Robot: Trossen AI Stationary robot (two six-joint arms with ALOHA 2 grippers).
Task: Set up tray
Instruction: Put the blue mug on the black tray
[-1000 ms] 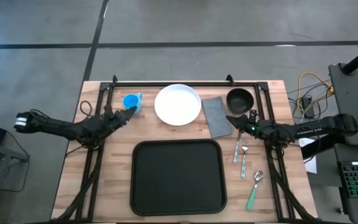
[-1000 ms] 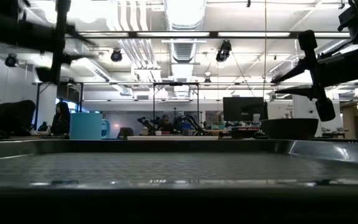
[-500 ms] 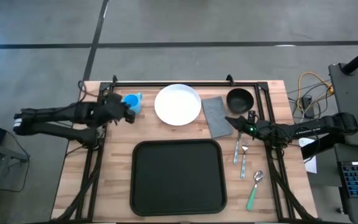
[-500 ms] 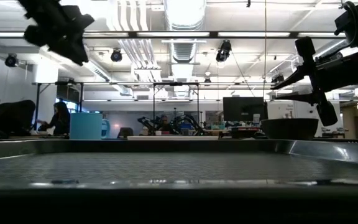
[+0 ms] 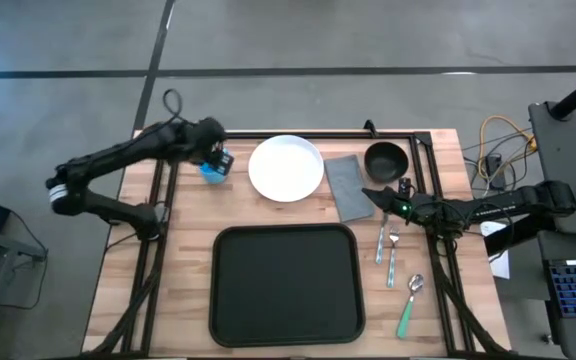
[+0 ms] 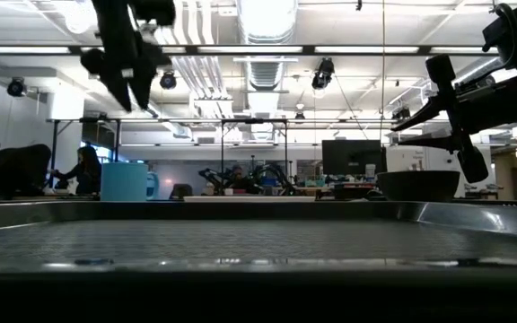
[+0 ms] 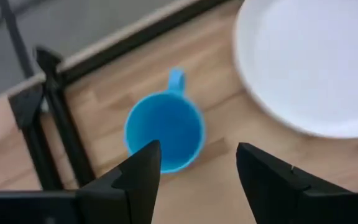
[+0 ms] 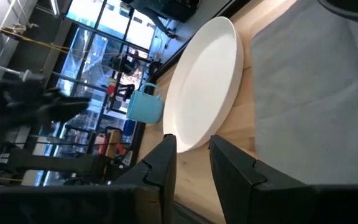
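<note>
The black tray (image 5: 284, 284) lies empty at the six o'clock side of the wooden surface (image 5: 188, 280). At four o'clock, off the tray, lie a green-handled spoon (image 5: 409, 305) and a fork (image 5: 392, 251).

Farther back, in a row from nine toward three o'clock, stand a blue mug (image 7: 165, 131), a white plate (image 5: 286, 167), a grey napkin (image 5: 349, 187) and a dark bowl (image 5: 385, 159). Mug, plate and bowl hold nothing that can be seen.

The left gripper (image 7: 196, 163) hangs over the mug, its fingers (image 7: 143, 168) spread apart and holding nothing. The right gripper (image 5: 371, 194) sits at two o'clock, above the napkin's edge just in front of the bowl; its fingers (image 8: 229, 163) stand slightly apart with nothing between them.

No readable writing shows.
</note>
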